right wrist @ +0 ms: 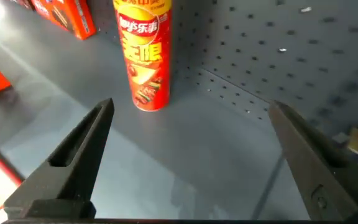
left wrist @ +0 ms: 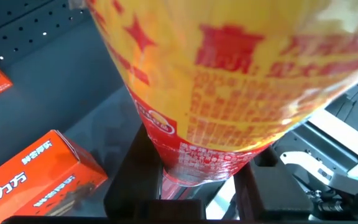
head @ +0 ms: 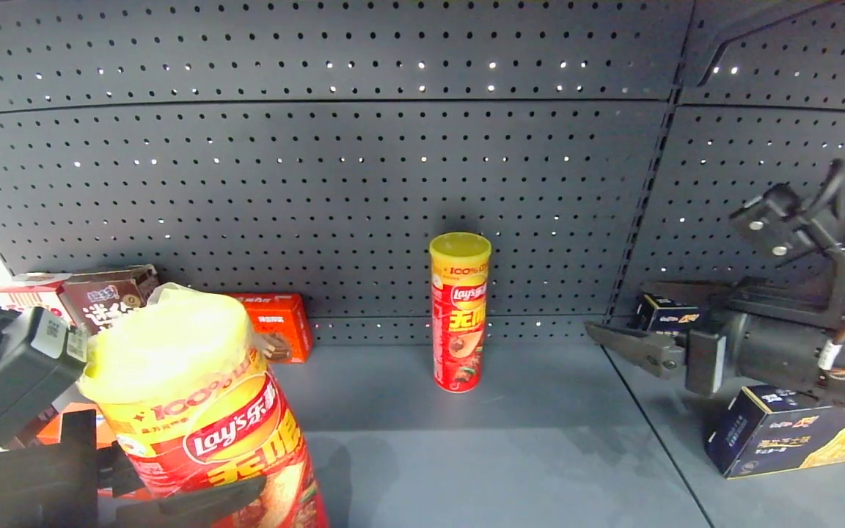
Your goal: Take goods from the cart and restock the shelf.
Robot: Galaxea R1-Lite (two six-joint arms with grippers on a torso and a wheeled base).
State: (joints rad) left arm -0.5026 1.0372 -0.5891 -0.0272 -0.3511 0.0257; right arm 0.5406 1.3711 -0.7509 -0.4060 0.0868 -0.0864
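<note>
Head view first: a standing chip can (head: 459, 312), red with a yellow lid, sits upright on the grey shelf (head: 466, 455), close to the pegboard back panel (head: 320, 183). Everything else is easiest to place off that can. Well to its left and nearer the camera, the left gripper (head: 144, 484) is clamped around a second, held chip can (head: 195, 411), same kind. That one is tilted and has a loose, crinkly yellow top. Behind the held chip can, left of the standing chip can and along the back panel, there's an orange box (head: 276, 323) and a brown box (head: 111, 293). Off to the standing can's right, the right gripper (head: 639, 330) hangs over the shelf with nothing in it. A small dark blue box (head: 661, 312) sits just behind it and a bigger dark blue box (head: 789, 433) lies nearer the camera.

Left wrist view: the held chip can (left wrist: 229, 93) is huge here, its middle pinched between the black fingers (left wrist: 129, 180). An orange carton (left wrist: 36, 180) lies on the shelf right beside it.

Right wrist view: the two fingers (right wrist: 73, 162) are spread wide apart, not touching anything. The standing chip can (right wrist: 143, 56) shows beyond them, upright and well clear of both tips, with more orange cartons (right wrist: 67, 15) past it along the back.
</note>
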